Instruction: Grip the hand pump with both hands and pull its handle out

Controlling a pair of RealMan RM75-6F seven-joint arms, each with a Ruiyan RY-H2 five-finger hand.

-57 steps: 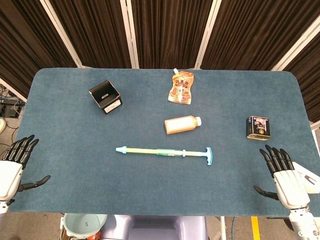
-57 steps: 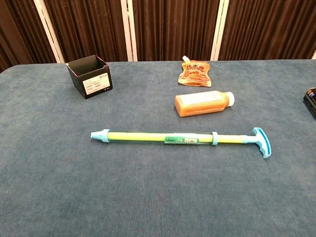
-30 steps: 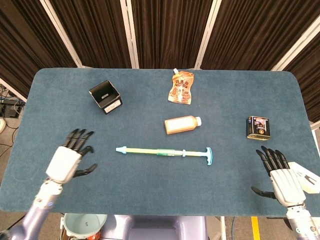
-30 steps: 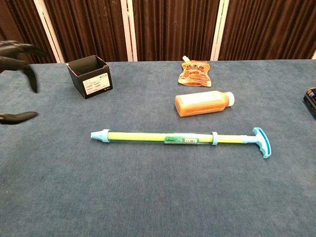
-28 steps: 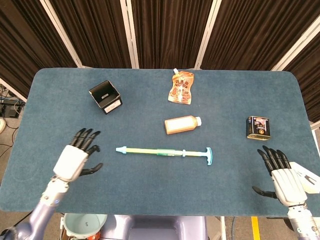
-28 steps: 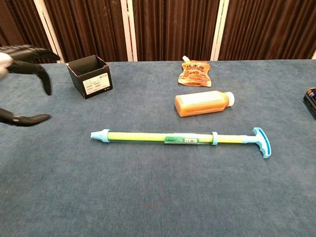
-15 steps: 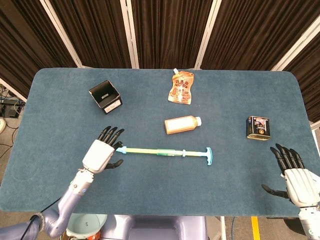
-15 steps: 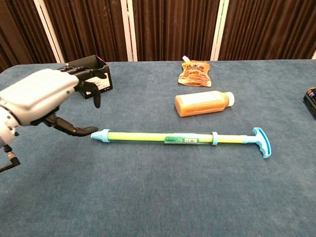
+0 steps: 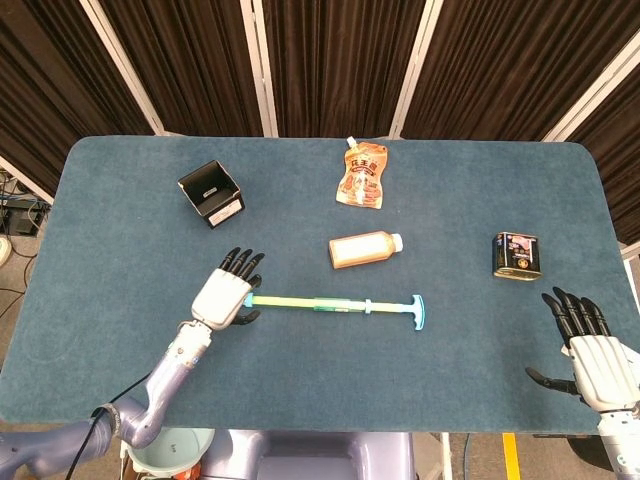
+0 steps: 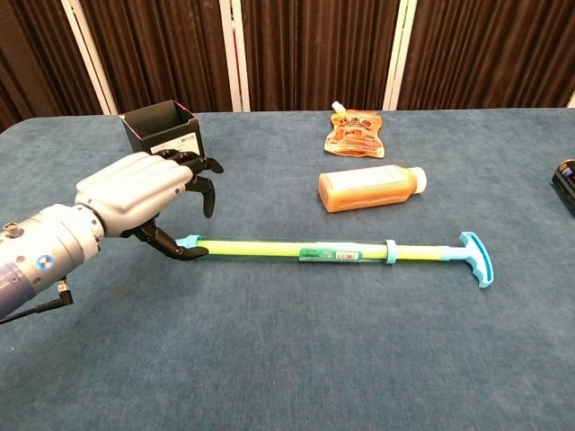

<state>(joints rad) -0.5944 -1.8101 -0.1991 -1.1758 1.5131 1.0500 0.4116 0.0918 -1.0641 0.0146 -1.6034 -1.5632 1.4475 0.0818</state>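
Observation:
The hand pump point(image 9: 335, 304) point(image 10: 341, 252) lies flat across the middle of the table, a yellow-green tube with a light blue nozzle at its left end and a blue T-handle point(image 9: 416, 312) point(image 10: 475, 258) at its right end. My left hand point(image 9: 225, 293) point(image 10: 144, 192) hovers over the nozzle end with fingers spread and the thumb under the tip, holding nothing. My right hand point(image 9: 590, 352) is open at the table's front right corner, far from the T-handle, and shows only in the head view.
An orange bottle point(image 9: 364, 249) point(image 10: 368, 189) lies just behind the pump. An orange pouch point(image 9: 362, 175) point(image 10: 356, 131) lies further back. A black open box point(image 9: 211, 193) point(image 10: 163, 137) stands at the back left, close behind my left hand. A dark tin point(image 9: 516, 255) stands at the right.
My left hand has come in from the table's left edge to the pump's nozzle end. My right hand has drifted slightly toward the front right corner. The pump has not moved.

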